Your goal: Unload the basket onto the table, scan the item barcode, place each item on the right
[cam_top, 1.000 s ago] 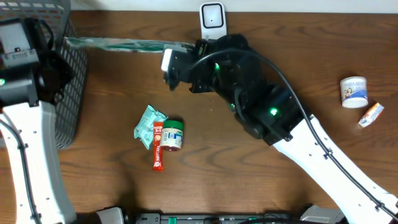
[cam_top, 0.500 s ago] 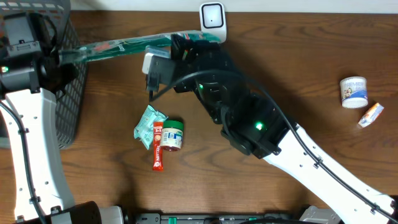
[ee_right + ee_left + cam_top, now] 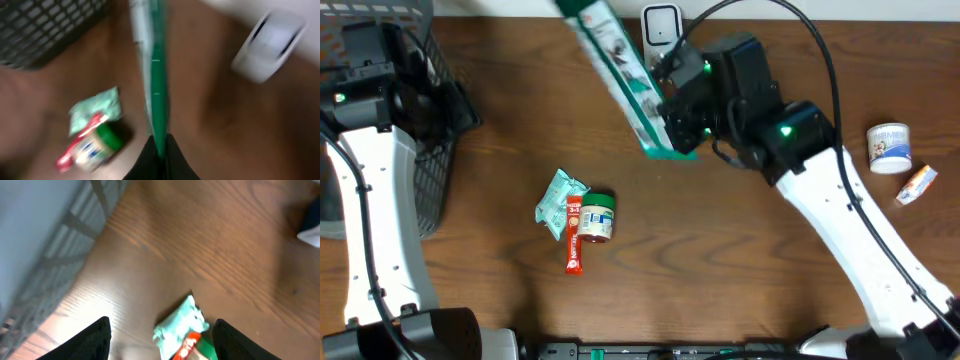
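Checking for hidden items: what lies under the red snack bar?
The red snack bar overlaps the mint-green packet at its upper end; its lower end lies on the table. The green-lidded jar sits against it. Anything directly beneath is covered.

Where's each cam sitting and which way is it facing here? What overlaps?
Overhead: fixed above the table, looking straight down; left arm and right arm show, the right gripper holding a long green packet near the scanner.
Left wrist: on the left arm, angled down at the table; left gripper with open fingers at the bottom edge.
Right wrist: on the right arm, looking down along the packet; shut fingers at bottom centre.
Shared: all three see the mint pouch; overhead and right wrist share the scanner.
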`<act>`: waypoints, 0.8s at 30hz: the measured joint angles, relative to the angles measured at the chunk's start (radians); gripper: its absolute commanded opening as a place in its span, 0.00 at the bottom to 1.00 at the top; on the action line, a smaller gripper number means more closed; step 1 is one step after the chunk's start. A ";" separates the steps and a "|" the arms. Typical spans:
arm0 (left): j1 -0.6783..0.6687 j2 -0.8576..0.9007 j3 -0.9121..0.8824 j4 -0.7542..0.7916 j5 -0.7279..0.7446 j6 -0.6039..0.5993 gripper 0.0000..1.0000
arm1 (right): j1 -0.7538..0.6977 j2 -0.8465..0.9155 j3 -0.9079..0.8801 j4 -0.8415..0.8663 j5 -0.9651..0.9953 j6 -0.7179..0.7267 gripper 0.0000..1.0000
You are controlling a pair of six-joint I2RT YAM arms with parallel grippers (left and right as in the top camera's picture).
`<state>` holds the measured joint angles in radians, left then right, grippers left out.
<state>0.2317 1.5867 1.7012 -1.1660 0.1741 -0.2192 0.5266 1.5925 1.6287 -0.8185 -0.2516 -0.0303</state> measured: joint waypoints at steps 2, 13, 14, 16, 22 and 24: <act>0.000 -0.001 -0.019 -0.015 0.037 0.008 0.65 | -0.031 0.035 -0.041 -0.045 -0.097 0.045 0.01; -0.055 -0.001 -0.266 0.060 0.232 0.093 0.57 | -0.032 0.103 -0.414 0.054 -0.342 0.065 0.01; -0.072 0.000 -0.287 0.078 0.246 0.099 0.57 | -0.032 0.103 -0.454 0.088 -0.349 0.073 0.01; -0.106 0.000 -0.313 0.111 0.256 0.110 0.56 | -0.034 0.102 -0.524 0.177 -0.359 0.098 0.01; -0.228 -0.001 -0.408 0.256 0.276 0.119 0.47 | -0.043 0.103 -0.671 0.370 -0.372 0.180 0.01; -0.280 0.001 -0.455 0.309 0.277 0.114 0.47 | -0.051 0.103 -0.708 0.404 -0.378 0.209 0.01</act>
<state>-0.0483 1.5879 1.2457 -0.8570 0.4507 -0.1047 0.4759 1.6951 0.9211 -0.4145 -0.6292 0.1791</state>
